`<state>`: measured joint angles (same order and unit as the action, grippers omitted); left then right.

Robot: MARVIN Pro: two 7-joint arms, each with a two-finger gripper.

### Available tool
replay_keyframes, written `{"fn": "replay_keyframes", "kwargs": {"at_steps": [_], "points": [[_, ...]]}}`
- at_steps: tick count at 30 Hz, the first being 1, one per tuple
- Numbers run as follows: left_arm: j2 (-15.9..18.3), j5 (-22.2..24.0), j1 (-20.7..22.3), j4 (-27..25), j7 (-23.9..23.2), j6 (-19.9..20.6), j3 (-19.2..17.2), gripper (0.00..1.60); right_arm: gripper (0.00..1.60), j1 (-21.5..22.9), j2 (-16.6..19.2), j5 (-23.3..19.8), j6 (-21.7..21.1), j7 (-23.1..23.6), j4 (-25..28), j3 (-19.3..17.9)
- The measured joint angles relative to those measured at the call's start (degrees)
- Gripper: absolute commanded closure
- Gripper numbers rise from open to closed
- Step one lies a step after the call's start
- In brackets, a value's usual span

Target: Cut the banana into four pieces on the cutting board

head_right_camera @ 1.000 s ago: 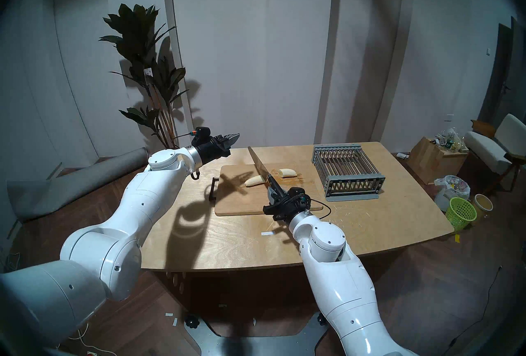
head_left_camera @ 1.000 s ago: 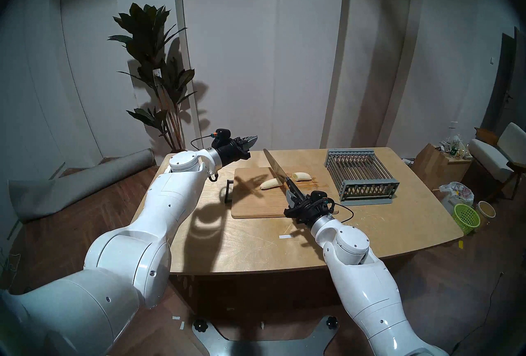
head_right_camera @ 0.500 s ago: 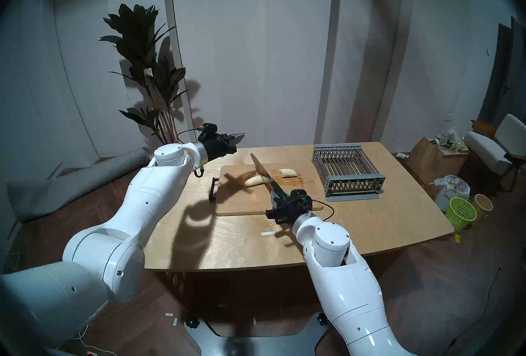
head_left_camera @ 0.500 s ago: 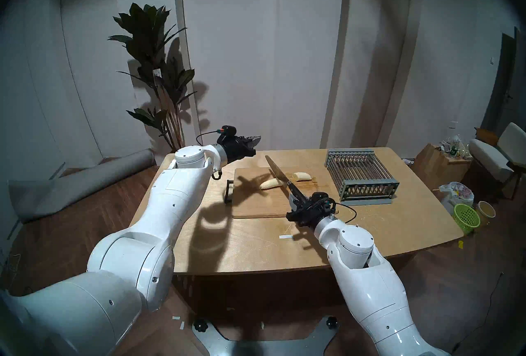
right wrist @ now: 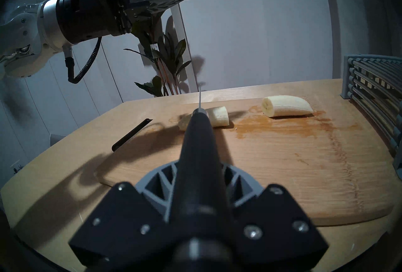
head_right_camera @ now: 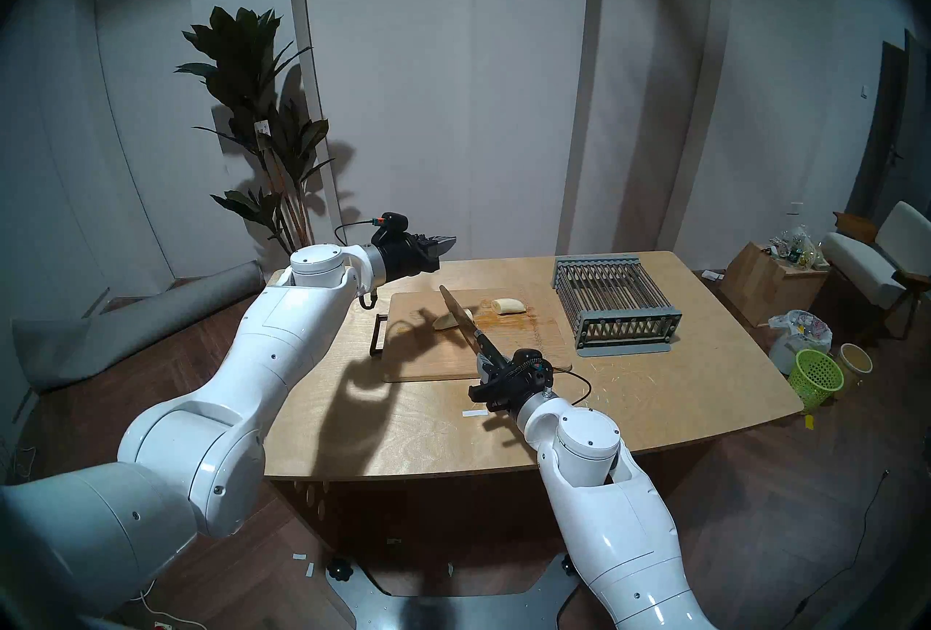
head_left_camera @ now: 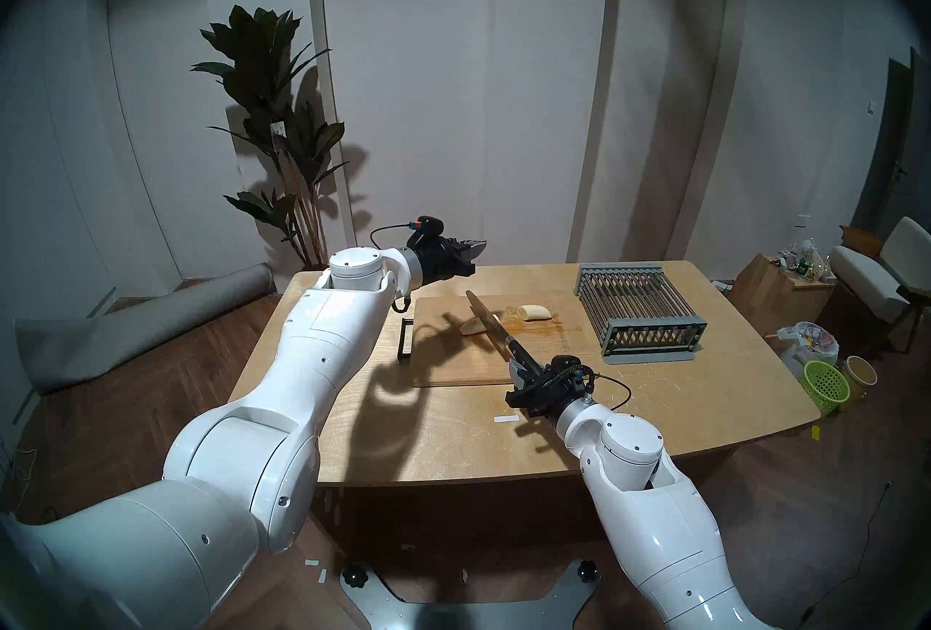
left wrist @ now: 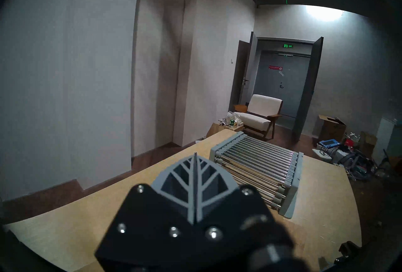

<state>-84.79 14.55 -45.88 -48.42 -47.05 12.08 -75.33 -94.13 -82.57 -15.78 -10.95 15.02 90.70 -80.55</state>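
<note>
Two pale, blunt-cut banana (right wrist: 286, 105) pieces lie on the stained wooden cutting board (head_left_camera: 453, 362) on the worktop (head_left_camera: 655, 412). The right wrist view alone shows the knife (head_left_camera: 487, 324) blade edge-on over the nearer piece. The right pincer (right wrist: 199, 180) is clenched on the black knife handle; the left pincer (left wrist: 195, 157) is clenched empty, aloft.

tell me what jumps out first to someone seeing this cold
The long knife clamped in the right gripper, its blade slanting across one banana piece mid cutting board. Then the other banana piece further right, and the left gripper shut, empty, above the table's far edge.
</note>
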Motion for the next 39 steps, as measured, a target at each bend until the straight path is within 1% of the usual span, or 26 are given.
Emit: {"fn": "replay_keyframes", "kwargs": {"at_steps": [4,7,9,12,15,20,22,24,27,39], "points": [[0.00,0.82,-0.50,-0.42,-3.69,5.01,1.67,1.60,1.60,0.04,-0.01,-0.12,0.02,0.19,-0.15,-0.01],[0.09,0.92,-1.03,-0.83,-5.19,8.73,3.18,1.60,1.60,0.05,-0.02,-0.17,0.06,0.26,-0.26,-0.02],[0.22,0.67,-1.36,-1.10,-5.55,10.40,4.13,1.60,1.60,0.07,-0.02,-0.19,0.09,0.29,-0.32,-0.02],[0.48,-0.31,-2.05,-1.07,-5.66,10.88,5.39,1.60,1.60,0.10,-0.03,-0.22,0.15,0.33,-0.42,-0.03],[0.67,-1.29,-2.70,0.06,-5.38,9.61,6.15,1.60,1.60,0.15,-0.04,-0.27,0.18,0.38,-0.50,-0.04],[0.75,-2.85,-3.21,3.84,-3.56,5.56,6.82,1.60,1.60,0.24,-0.05,-0.30,0.30,0.44,-0.60,-0.05],[0.72,-2.97,-3.19,4.39,-3.36,5.12,6.82,1.60,1.60,0.26,-0.05,-0.30,0.31,0.44,-0.61,-0.05],[0.36,-3.25,-2.84,6.48,-2.58,3.52,6.66,1.60,1.60,0.27,-0.06,-0.30,0.30,0.45,-0.78,-0.04],[-0.04,-3.39,-2.15,8.35,-1.90,2.40,6.30,1.60,1.60,0.28,-0.06,-0.29,0.30,0.44,-0.90,-0.01],[-1.34,-4.01,0.63,14.66,-0.75,-1.17,5.63,1.60,1.60,0.40,-0.11,-0.24,0.16,0.07,-0.80,-0.16]]}}
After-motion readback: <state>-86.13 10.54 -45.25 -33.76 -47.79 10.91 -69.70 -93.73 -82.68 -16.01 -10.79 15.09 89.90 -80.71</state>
